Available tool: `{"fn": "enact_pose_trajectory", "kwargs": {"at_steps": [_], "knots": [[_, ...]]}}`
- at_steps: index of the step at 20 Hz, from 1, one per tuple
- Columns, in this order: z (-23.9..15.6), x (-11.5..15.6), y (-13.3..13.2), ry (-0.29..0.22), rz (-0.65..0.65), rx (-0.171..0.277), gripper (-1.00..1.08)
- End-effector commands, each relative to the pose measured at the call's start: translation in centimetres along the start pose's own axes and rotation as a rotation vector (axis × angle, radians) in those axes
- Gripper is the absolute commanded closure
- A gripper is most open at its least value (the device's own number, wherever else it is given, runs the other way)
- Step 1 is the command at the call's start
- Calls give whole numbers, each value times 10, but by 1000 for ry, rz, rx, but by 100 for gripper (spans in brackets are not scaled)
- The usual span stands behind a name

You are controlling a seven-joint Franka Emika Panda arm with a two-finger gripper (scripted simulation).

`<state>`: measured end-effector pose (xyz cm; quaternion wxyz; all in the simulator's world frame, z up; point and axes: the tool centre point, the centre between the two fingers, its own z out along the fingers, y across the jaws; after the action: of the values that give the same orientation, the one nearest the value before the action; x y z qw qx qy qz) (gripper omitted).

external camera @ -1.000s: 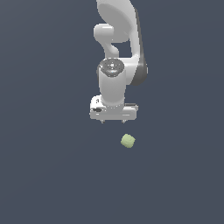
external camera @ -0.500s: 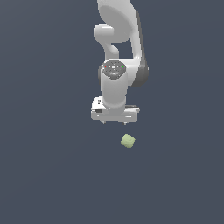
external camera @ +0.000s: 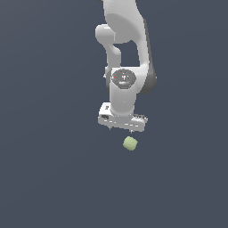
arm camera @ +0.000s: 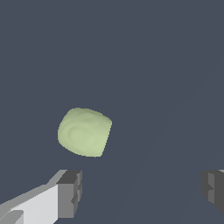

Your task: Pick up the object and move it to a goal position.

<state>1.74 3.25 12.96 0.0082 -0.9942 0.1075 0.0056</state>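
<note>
The object (external camera: 130, 143) is a small pale yellow-green cube with rounded edges, lying on the dark grey floor. My white gripper (external camera: 120, 129) hangs just above and slightly behind it, not touching it. The wrist view shows the object (arm camera: 84, 131) ahead of the gripper (arm camera: 142, 190), closer to one grey fingertip (arm camera: 70, 192) than to the other (arm camera: 214, 189). The jaws stand wide apart with nothing between them, so the gripper is open.
A plain dark grey floor (external camera: 49, 178) fills both views. The arm's white links (external camera: 127, 40) rise behind the gripper in the exterior view.
The gripper has come down a little towards the cube over the last second. The cube has not moved.
</note>
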Motion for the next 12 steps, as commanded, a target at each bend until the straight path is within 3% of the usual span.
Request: {"fn": "enact_pose_trajectory", "kwargs": {"at_steps": [1,12], "knots": [[6,3,-9,1,52,-1,-92],[31,14,-45,10,252,-10,-92]]}}
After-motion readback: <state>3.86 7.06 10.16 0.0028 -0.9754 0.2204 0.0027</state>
